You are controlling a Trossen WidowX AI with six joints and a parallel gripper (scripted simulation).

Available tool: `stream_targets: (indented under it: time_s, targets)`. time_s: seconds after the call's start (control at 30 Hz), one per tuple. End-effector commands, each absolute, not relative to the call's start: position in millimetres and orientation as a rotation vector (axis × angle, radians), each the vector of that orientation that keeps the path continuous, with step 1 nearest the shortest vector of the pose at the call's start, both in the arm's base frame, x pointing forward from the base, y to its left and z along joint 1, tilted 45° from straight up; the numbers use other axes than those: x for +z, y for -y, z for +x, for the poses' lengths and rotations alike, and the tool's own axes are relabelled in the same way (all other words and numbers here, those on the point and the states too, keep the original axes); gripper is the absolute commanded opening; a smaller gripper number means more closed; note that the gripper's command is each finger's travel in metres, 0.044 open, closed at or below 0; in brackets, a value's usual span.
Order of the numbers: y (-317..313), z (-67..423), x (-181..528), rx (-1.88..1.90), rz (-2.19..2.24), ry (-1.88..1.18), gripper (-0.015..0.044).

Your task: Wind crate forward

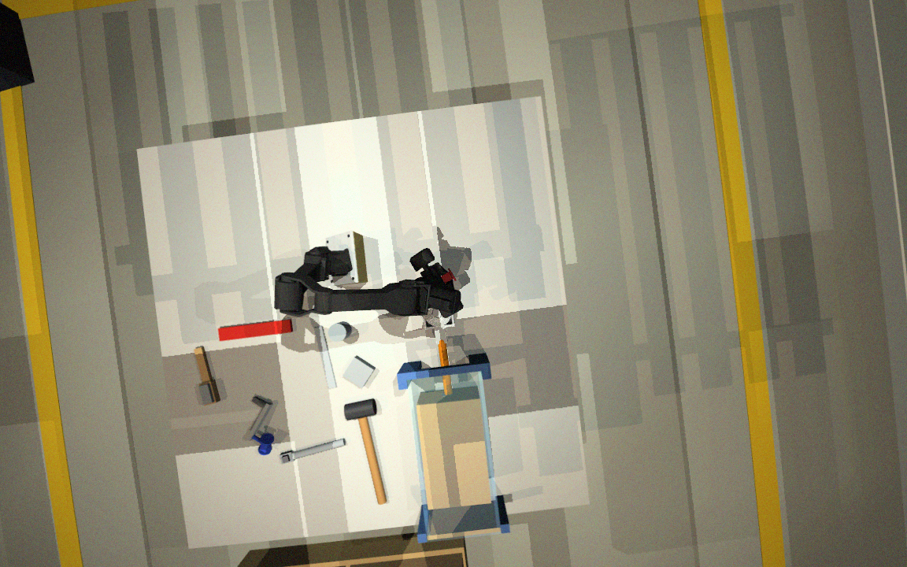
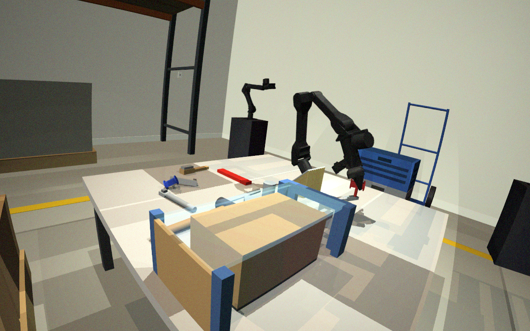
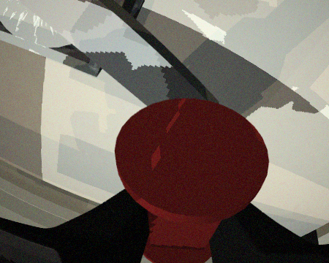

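My gripper (image 1: 448, 276) (image 2: 356, 182) (image 3: 182, 184) is shut on the red knob (image 3: 191, 161) (image 2: 357, 188) of the winch handle, low over the bench in front of the cubby mouth. The arm hides the winch itself. An orange strap (image 1: 444, 354) runs from under my wrist through the blue steel frame (image 1: 407, 373) (image 2: 341, 224) to the tan crate (image 1: 451, 451) (image 2: 258, 222). The crate sits flat inside the clear-panelled cubby (image 1: 416, 423), with its front close behind the frame. I cannot tell whether they touch.
Left of the cubby lie a mallet (image 1: 371, 451), a grey block (image 1: 359, 371), a steel bar (image 1: 326, 359), a small cylinder (image 1: 338, 331), a red bar (image 1: 254, 330) (image 2: 233, 175), a brush (image 1: 205, 373), a wrench (image 1: 312, 450) and a blue-knobbed crank (image 1: 261, 423) (image 2: 170, 178). A blue hand truck (image 2: 423, 135) stands behind the bench.
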State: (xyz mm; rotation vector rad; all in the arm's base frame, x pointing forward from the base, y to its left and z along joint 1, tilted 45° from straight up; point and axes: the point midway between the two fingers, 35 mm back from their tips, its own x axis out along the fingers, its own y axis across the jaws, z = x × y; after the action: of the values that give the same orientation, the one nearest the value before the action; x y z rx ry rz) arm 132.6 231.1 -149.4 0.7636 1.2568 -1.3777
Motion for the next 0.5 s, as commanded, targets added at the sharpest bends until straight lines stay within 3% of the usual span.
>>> stream_targets:
  time_s: [0.0,0.47]
  targets:
    - [-220.1,127.1,-142.9,-1.4,0.747,-1.24,0.0]
    - [-208.4,123.2,-131.7,-1.401,0.746,-1.24,0.0]
